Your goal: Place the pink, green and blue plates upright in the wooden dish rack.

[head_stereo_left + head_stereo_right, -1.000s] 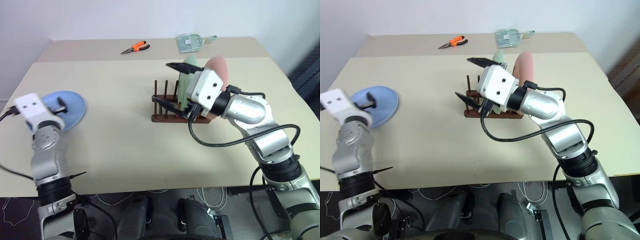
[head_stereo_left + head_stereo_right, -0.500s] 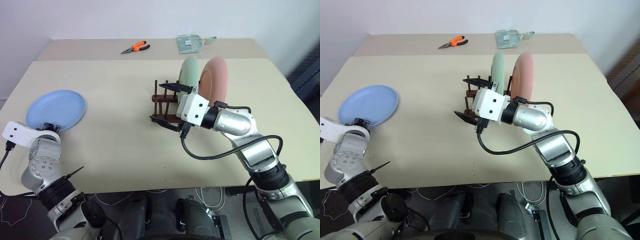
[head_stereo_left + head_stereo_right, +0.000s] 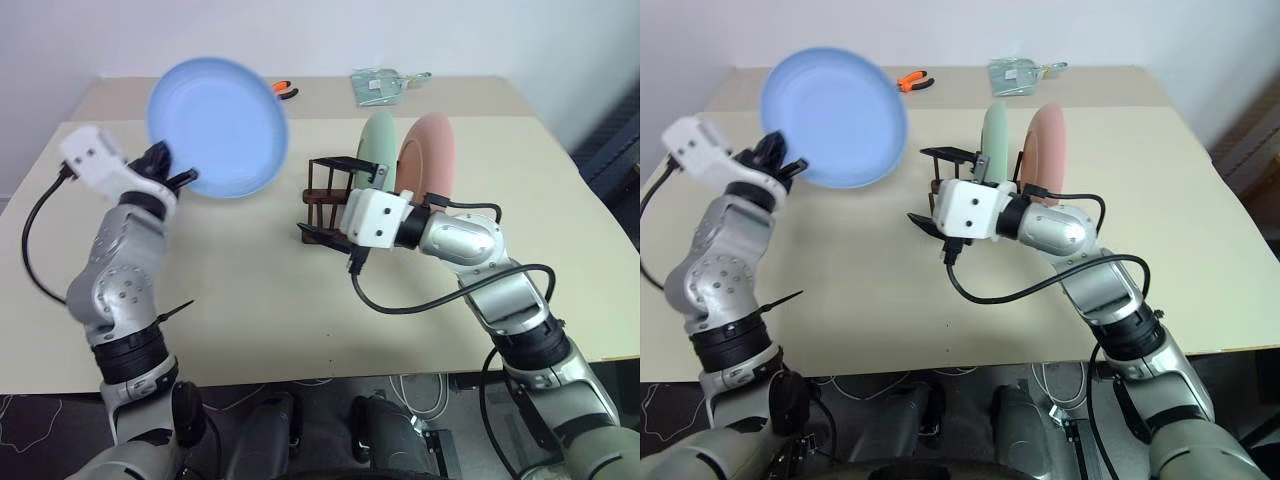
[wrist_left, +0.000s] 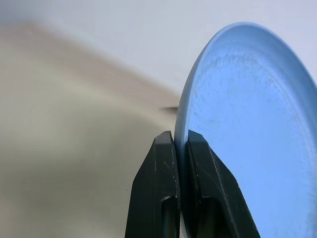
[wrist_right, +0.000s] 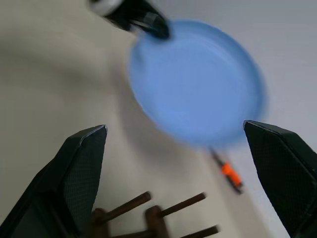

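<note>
The left gripper (image 4: 180,144) is clenched on the rim of the round light blue plate (image 3: 218,127), which it holds up in the air over the beige table (image 3: 240,290). The right gripper (image 3: 322,200) has its jaws spread wide and grasps nothing, just beside the small dark brown wooden dish rack (image 3: 322,196). In this rack the pale green plate (image 3: 379,140) and the pastel pink plate (image 3: 432,155) stand upright, next to each other.

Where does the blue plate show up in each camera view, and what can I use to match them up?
Left eye: blue plate upper left, lifted off the table.
Right eye: upper left.
Left wrist: its rim pinched edge-on by the left gripper.
Right wrist: centre, beyond the open right gripper.
Shared landmark: the orange pliers, just behind the plate.
</note>
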Controlling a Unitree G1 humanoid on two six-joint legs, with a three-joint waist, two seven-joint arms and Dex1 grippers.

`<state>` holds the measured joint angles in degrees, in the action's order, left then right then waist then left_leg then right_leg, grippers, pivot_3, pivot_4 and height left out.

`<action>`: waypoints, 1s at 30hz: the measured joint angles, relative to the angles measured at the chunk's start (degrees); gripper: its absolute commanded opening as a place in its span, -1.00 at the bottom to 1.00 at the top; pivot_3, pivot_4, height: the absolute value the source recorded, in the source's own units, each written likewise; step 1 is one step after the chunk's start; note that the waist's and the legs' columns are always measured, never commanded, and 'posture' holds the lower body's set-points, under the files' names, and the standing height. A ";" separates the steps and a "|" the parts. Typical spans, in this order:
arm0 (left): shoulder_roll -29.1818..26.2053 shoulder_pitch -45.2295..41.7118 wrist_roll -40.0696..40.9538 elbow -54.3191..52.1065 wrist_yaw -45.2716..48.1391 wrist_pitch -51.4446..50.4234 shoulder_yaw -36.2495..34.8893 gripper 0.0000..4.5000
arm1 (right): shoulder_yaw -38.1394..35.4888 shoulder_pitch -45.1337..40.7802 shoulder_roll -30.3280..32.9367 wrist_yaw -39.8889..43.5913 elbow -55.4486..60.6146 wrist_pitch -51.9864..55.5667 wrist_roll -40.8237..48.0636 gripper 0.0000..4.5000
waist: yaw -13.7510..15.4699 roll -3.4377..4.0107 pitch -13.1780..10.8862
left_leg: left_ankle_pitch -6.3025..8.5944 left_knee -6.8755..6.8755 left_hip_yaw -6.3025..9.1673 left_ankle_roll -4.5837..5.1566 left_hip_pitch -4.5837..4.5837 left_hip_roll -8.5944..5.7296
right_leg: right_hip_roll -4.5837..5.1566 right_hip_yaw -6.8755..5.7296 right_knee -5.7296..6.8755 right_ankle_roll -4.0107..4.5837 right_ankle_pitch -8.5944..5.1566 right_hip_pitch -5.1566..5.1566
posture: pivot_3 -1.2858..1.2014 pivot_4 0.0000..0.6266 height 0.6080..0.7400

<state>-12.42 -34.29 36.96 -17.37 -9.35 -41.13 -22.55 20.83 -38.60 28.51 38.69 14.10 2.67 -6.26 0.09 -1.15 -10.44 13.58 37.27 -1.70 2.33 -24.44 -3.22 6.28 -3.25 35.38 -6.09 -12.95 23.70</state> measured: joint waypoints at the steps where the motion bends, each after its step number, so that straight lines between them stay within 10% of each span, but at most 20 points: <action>1: 0.44 -0.76 0.06 -0.50 -0.27 -0.16 0.98 -1.00 | 0.92 -0.80 -0.48 -0.07 -1.10 -0.89 -1.28 1.00 | -0.11 0.00 0.00 | -0.03 -0.03 0.00 -0.01 0.00 0.02 | -0.03 0.00 0.01 0.00 0.00 0.02 | 0.03 -0.52 1.00; 8: 1.16 -3.76 1.35 -2.59 -1.28 -2.31 2.28 -1.00 | 5.39 -9.23 -6.16 -4.57 -17.74 -7.35 -12.33 0.89 | -0.80 0.00 -0.01 | -0.17 -0.05 0.02 0.01 -0.01 0.07 | -0.13 0.03 0.11 0.03 0.00 0.07 | 0.03 -0.52 1.00; 15: 1.13 -2.84 2.00 -4.28 -0.74 -3.32 3.56 -1.00 | 6.98 -13.44 -8.39 -9.42 -27.40 -11.56 -19.94 -0.58 | -0.74 0.01 -0.01 | -0.16 -0.06 0.05 -0.01 -0.02 0.05 | -0.14 0.05 0.08 0.03 0.00 0.06 | 0.03 -0.52 1.00; 17: 1.35 -1.48 2.62 -4.56 -0.56 -3.26 3.08 -0.68 | 7.00 -13.44 -8.50 -10.09 -27.68 -12.08 -21.01 -0.99 | -0.79 0.01 -0.01 | -0.18 -0.07 0.05 -0.04 -0.02 0.06 | -0.16 0.05 0.09 0.03 0.00 0.08 | 0.03 -0.52 1.00; 21: 3.86 -1.38 5.96 -5.01 -0.87 -0.89 0.07 0.10 | 7.07 -13.42 -9.13 -11.00 -27.67 -12.67 -22.83 -1.00 | -0.79 0.01 -0.01 | -0.17 -0.07 0.06 -0.14 -0.02 0.08 | -0.18 0.06 0.11 0.04 0.00 0.09 | 0.03 -0.52 1.00; 26: 3.57 -3.17 7.46 -3.33 -3.24 5.96 -6.92 0.10 | 7.04 -13.15 -9.53 -11.81 -26.68 -13.43 -23.47 -1.00 | -0.82 0.01 -0.01 | -0.17 -0.08 0.07 -0.13 -0.02 0.08 | -0.20 0.06 0.11 0.04 0.00 0.10 | 0.03 -0.52 1.00; 30: -11.96 6.49 -5.90 2.17 3.76 15.21 -5.17 0.10 | 2.35 -8.00 -11.66 -11.49 -20.37 -13.97 -15.52 -1.00 | -1.30 0.06 -0.01 | -0.24 -0.32 0.00 -0.14 0.01 0.08 | -0.32 0.20 0.14 0.05 0.00 0.26 | 0.03 -0.52 1.00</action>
<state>-24.38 -27.81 31.06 -15.19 -5.58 -25.92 -27.72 23.18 -46.60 16.85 27.20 -6.26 -11.30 -21.78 -1.22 -1.09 -10.44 13.34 36.95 -1.70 2.18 -24.43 -3.15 5.96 -3.04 35.52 -6.04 -12.95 23.96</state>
